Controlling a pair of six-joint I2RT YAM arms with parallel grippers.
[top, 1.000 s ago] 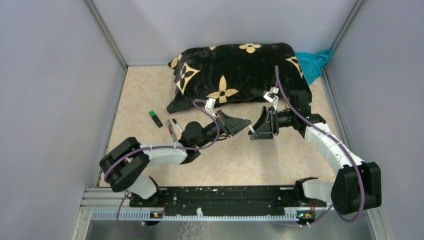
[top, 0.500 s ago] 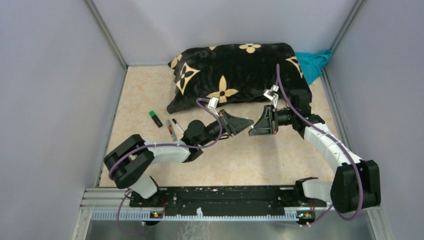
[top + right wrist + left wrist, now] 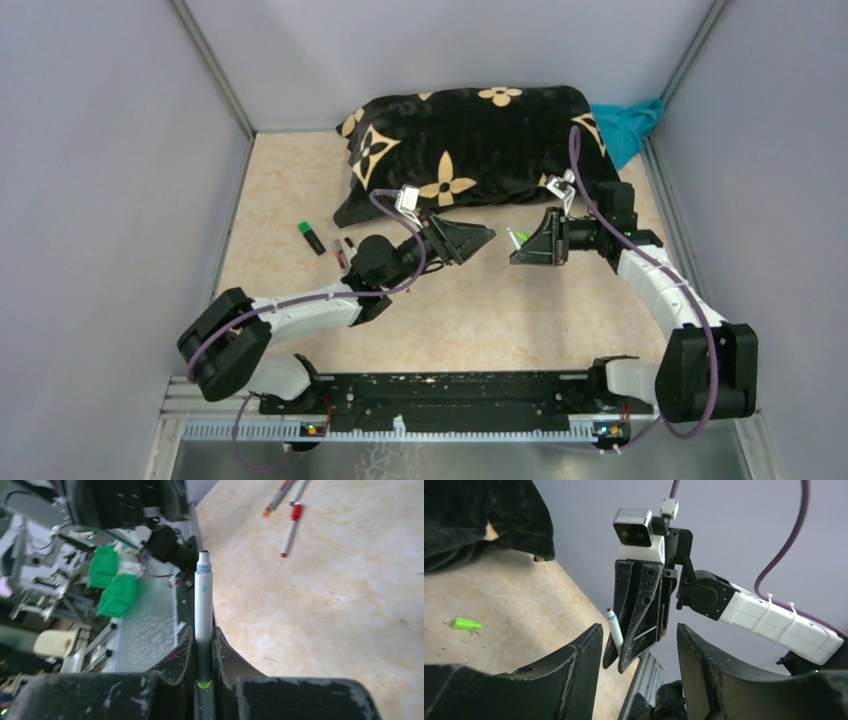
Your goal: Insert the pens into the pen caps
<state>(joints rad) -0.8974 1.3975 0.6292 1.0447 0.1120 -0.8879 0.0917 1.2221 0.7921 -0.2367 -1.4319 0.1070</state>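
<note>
White pen point(image 3: 202, 595): upright at the centre of the right wrist view, nib end bare and pointing away from the palm, green rear end sunk between the fingers
Right gripper point(image 3: 202, 636): clenched on the white pen's lower barrel, held above the table point(image 3: 300, 180) right of centre in the top view
Left gripper point(image 3: 478, 237): released, jaws parted with nothing between them, facing the right gripper across a small gap
Green cap point(image 3: 466, 624): lying alone on the table at the left edge of the left wrist view, apart from both grippers
Other pens point(image 3: 343, 258): two side by side left of centre in the top view, with a green-and-black marker point(image 3: 312, 237) just beyond them toward the upper left
Step in hand: judged to be presenting one gripped pen, its cap not yet on
Next move: likely the free left gripper fetches the green cap, then meets the nib along the barrel's axis
Open room: bare tabletop in the lower centre of the top view, between the arms
Edges: patterned pillow point(image 3: 470, 145) close behind both grippers, grey walls at either side
</note>
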